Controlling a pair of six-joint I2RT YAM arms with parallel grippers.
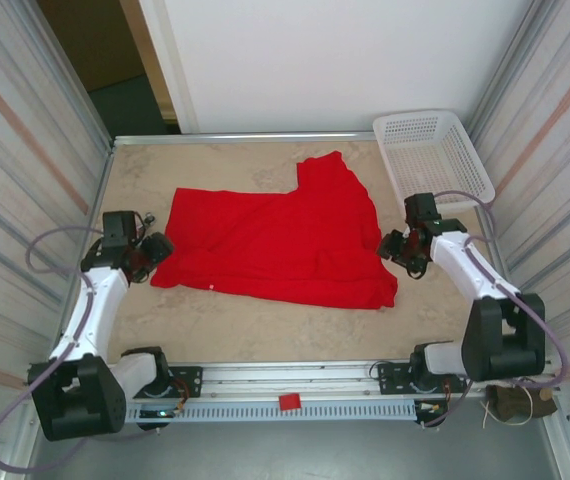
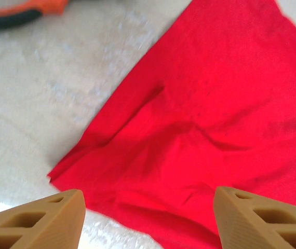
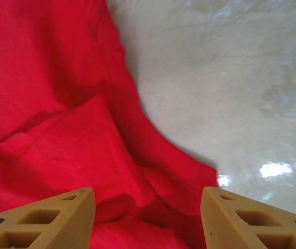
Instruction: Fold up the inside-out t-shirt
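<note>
The inside-out t-shirt lies spread on the beige table, bright red, roughly flat with a part sticking toward the back. My left gripper hangs at its left edge, open. In the left wrist view the tan fingers stand wide apart over the red cloth, holding nothing. My right gripper is at the shirt's right edge, open too. In the right wrist view its fingers straddle a rumpled corner of the cloth without gripping it.
A white basket stands at the back right corner. Metal rails frame the table, with striped walls on both sides. Bare table runs along the front of the shirt.
</note>
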